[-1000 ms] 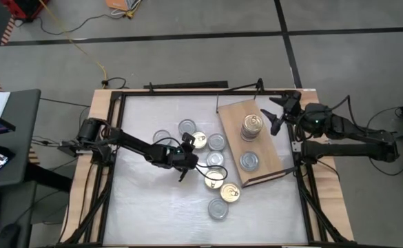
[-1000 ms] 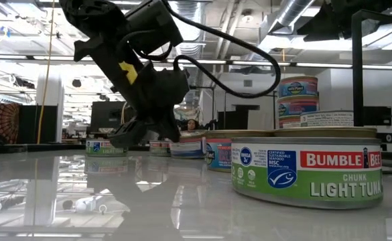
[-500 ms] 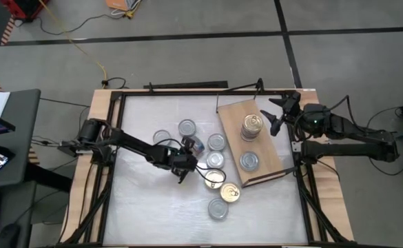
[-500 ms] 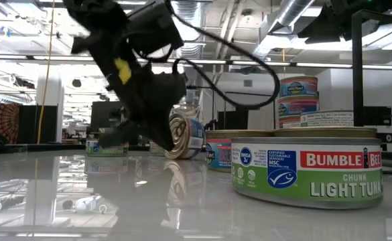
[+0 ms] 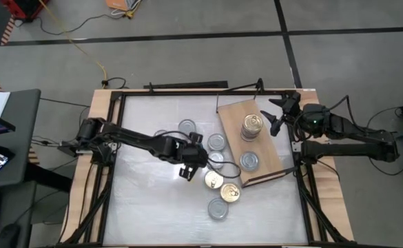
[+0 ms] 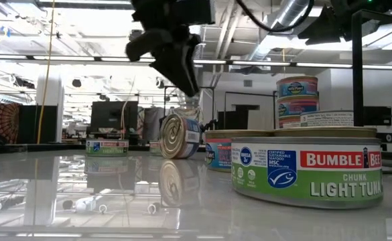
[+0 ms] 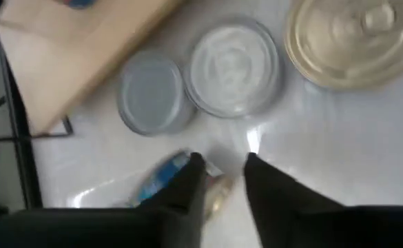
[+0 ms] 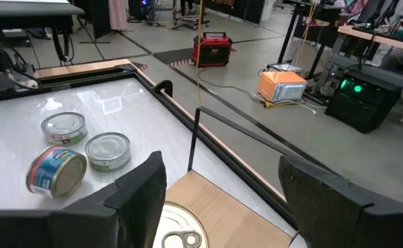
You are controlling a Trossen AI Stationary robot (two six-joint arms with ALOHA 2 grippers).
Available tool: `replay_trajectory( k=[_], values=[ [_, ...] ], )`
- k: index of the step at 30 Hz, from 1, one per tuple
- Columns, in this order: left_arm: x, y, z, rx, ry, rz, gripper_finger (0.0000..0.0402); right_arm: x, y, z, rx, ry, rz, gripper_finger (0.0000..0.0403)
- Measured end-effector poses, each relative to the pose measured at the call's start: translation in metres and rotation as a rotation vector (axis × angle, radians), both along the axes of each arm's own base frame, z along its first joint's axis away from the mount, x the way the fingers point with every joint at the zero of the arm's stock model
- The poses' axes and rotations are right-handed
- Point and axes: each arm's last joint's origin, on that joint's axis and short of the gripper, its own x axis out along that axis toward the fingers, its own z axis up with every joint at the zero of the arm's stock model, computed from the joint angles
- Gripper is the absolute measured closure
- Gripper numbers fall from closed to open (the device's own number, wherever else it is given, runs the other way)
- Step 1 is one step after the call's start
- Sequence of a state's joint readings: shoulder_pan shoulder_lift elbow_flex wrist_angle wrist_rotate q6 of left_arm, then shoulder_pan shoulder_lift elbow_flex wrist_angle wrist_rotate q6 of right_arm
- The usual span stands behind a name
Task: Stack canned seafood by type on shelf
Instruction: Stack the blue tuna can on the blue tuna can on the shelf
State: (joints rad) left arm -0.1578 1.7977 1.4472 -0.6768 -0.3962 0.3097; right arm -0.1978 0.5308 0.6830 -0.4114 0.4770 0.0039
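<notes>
My left gripper (image 5: 186, 172) (image 7: 223, 180) hangs open well above the white table, with nothing between its fingers. Just below it, apart from the fingertips, one gold-lidded tin (image 6: 175, 136) (image 8: 56, 171) stands tipped up on its round side wall. Several other tins lie flat around it, among them a gold-lidded one (image 5: 213, 180) and a silver-lidded one (image 5: 217, 142). The wooden shelf (image 5: 270, 148) carries a stack of tins (image 5: 251, 127) and a single silver-lidded tin (image 5: 249, 161). My right gripper (image 5: 278, 114) (image 8: 222, 200) waits open above the shelf's far right part.
A black frame rail (image 8: 242, 134) runs along the shelf's far side. A large tin (image 6: 307, 167) sits close to the low camera. More flat tins (image 5: 217, 209) lie toward the near edge. The table's left half (image 5: 139, 193) holds some tins.
My left gripper was down at the table beside the gold-lidded tin. That tin has tipped from lying flat up onto its side wall and stays standing there. The gripper has since risen clear of it and shifted a little toward the table's right edge.
</notes>
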Motion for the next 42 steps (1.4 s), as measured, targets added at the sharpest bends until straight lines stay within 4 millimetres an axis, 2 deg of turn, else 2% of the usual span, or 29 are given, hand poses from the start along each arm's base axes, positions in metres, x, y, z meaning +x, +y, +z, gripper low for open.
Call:
replay_trajectory(
  k=[7, 10, 12, 24, 31, 38, 42],
  values=[
    [0.003, 0.018, 0.001, 0.092, 0.053, -0.085, 0.0144, 0.002, 0.0, -0.001, 0.007, 0.003, -0.001, 0.0097],
    [0.003, 0.027, 0.0, 0.12, 0.074, -0.098, 0.0102, 0.004, -0.001, -0.002, 0.009, 0.015, -0.001, 0.0097],
    [0.002, 0.033, 0.001, 0.11, 0.093, -0.098, 0.0087, 0.007, -0.001, -0.003, 0.011, 0.026, -0.001, 0.0097],
    [0.009, 0.058, -0.001, 0.011, 0.087, -0.094, 0.0081, 0.016, -0.003, -0.002, -0.008, 0.025, 0.004, 0.0097],
    [0.029, 0.073, -0.028, 0.026, 0.319, -0.14, 0.0081, 0.016, -0.003, -0.002, -0.012, 0.024, 0.008, 0.0097],
    [0.049, 0.076, -0.035, 0.029, 0.553, -0.202, 0.0081, 0.016, -0.003, -0.002, -0.02, 0.035, 0.012, 0.0097],
    [0.054, 0.078, -0.048, 0.084, 0.683, -0.243, 0.0081, 0.016, -0.003, -0.002, -0.02, 0.037, 0.013, 0.0097]
  ],
)
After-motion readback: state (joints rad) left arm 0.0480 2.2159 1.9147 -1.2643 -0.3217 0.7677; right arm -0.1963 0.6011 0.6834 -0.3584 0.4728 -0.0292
